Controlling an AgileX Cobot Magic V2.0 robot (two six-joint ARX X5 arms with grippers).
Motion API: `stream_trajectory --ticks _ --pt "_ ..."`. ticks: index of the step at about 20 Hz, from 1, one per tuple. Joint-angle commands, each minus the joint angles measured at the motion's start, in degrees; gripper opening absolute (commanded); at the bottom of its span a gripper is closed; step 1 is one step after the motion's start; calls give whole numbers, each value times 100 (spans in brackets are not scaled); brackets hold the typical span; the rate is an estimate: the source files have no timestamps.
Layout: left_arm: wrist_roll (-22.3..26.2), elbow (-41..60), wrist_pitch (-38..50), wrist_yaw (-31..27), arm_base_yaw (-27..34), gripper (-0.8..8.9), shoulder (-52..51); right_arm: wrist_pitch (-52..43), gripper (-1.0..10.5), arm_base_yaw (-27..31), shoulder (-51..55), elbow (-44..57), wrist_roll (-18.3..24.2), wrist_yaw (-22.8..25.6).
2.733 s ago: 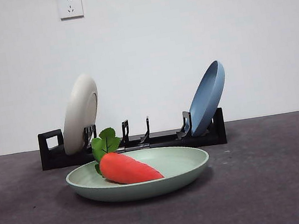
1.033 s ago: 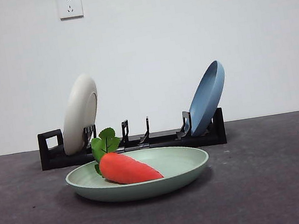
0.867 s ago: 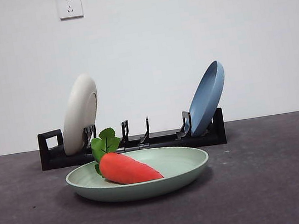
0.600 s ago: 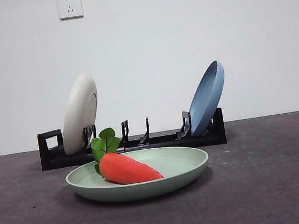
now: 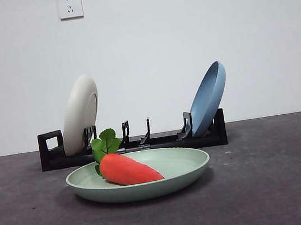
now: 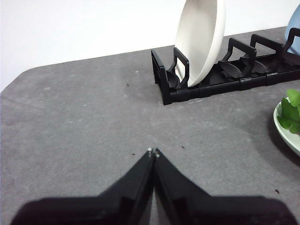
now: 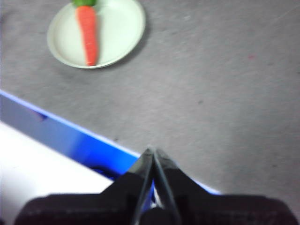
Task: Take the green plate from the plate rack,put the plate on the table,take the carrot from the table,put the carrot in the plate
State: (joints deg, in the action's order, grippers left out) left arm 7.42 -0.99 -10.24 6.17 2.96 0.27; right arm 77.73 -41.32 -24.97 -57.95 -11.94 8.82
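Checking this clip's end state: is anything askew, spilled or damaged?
Nothing stands out. The carrot lies inside the green plate, flat on the table; the cream plate and blue plate lean in the plate rack.

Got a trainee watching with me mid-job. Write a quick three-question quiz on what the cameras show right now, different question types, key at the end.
1. True or false: the short orange-red toy carrot lies in the pale sage-green round plate.
2. Multiple choice: which plates stand in the long black slotted plate rack? A) cream-white round plate and blue round plate; B) green and blue; C) none.
3. Fill in: the left hand and the right hand both have their jaws ____.

Key: 1 true; 2 A; 3 shut.
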Motion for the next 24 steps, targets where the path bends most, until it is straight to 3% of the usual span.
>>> stream_trajectory --ticks 1,6,11,13,16,21,24 --pt "-33 79 17 -2 20 -3 -17 61 1 2 28 22 153 55" --pt "-33 79 17 0 20 -3 -17 -251 0 424 190 24 376 505" --pt "-33 79 17 0 20 -3 -17 -2015 0 1434 850 173 1071 107" --pt "-33 79 17 0 20 -3 -17 -3027 0 2015 1241 527 1648 -354" --pt "-33 79 17 -2 20 -3 -17 -3620 1 2732 1565 1259 2367 -1528" --pt "-33 79 17 0 20 -3 -17 -4800 1 3283 1764 2492 2194 -2809" --pt "-33 79 17 0 17 -3 -17 -5534 1 3421 1832 3180 2020 -3305"
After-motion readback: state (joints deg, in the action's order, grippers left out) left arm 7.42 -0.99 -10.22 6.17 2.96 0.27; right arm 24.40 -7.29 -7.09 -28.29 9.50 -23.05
